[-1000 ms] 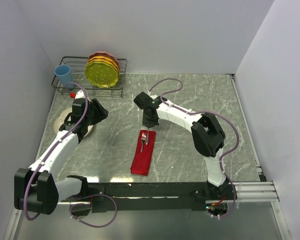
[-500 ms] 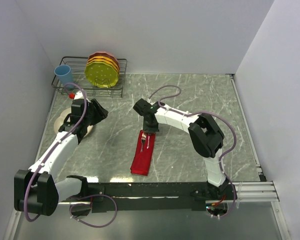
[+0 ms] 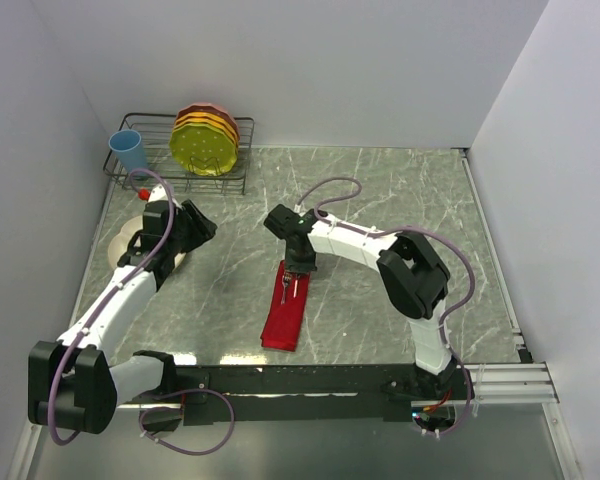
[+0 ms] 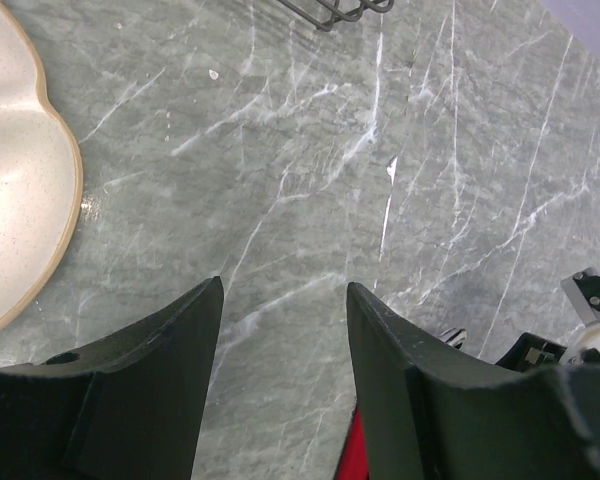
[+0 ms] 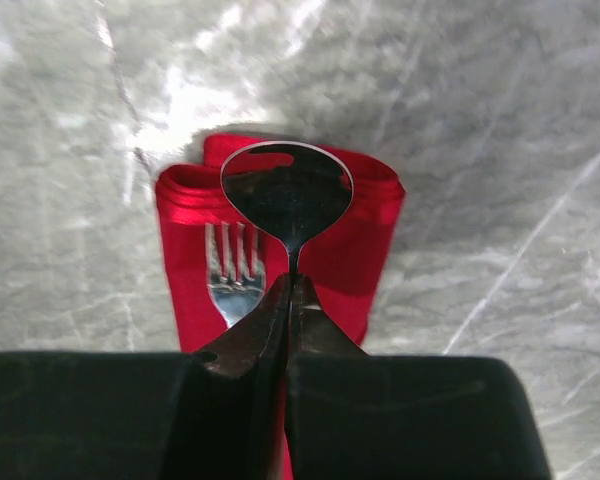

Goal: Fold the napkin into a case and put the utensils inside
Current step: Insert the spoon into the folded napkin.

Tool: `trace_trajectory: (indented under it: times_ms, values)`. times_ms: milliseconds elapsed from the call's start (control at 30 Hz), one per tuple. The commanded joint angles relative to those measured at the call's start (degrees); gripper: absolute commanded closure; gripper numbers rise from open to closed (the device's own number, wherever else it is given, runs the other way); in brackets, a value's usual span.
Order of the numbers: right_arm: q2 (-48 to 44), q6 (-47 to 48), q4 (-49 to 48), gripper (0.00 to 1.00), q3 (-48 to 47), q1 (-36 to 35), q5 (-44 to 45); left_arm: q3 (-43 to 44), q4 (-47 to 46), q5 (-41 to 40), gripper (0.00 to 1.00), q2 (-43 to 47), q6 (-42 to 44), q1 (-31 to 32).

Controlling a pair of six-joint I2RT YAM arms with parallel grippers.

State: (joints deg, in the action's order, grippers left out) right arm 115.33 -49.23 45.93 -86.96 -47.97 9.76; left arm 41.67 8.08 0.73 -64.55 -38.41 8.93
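At the centre of the overhead view, the napkin (image 3: 288, 312) lies on the table (image 3: 400, 190) folded into a narrow red strip, with the right arm bent over its upper end. From the right wrist view, the right fingers (image 5: 242, 345) are pinched together on the thin neck of the spoon (image 5: 287, 185). Its bowl hangs over the rolled top edge of the cloth, just right of the fork (image 5: 232, 268), whose tines rest on the red. The fork's handle runs behind the fingers, so I cannot tell whether it is tucked under a fold. The left fingers (image 4: 160, 340) are apart and hold nothing, over bare table near the cream plate (image 4: 20, 200) at the left of the frame, well apart from the napkin. The spoon appears to be about to be set beside the fork. The cloth looks slick, so sliding the spoon along it could drag the folds open or shove the fork aside. With so narrow a grip, the spoon might also pivot, and letting go too high could make it skid off onto the table.
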Motion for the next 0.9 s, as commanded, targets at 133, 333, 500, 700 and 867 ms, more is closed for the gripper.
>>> trace_trajectory:
  times_ms: [133,333,500,700,867]
  values:
    - [-5.4,-3.0,1.7,1.00,2.9,-0.8,-0.2,-0.5,-2.8,0.9,0.42,1.8,-0.6,-0.3]
    - [-6.4,-3.7,1.8,1.00,4.2,-1.3,-1.8,-0.2,-2.8,1.4,0.42,1.4,-0.8,-0.4]
    - [-6.9,-3.9,2.2,1.00,4.5,-1.7,-2.7,-0.6,-3.2,1.6,0.42,1.2,-1.1,-0.4]
    - [-7.3,-5.1,2.6,1.00,5.4,-2.4,-3.7,-0.6,-3.5,1.7,0.42,0.9,-1.2,-0.3]
    - [-7.3,-6.5,2.8,1.00,5.3,-3.3,-4.4,-1.0,-3.9,1.9,0.42,1.0,-1.3,-0.4]
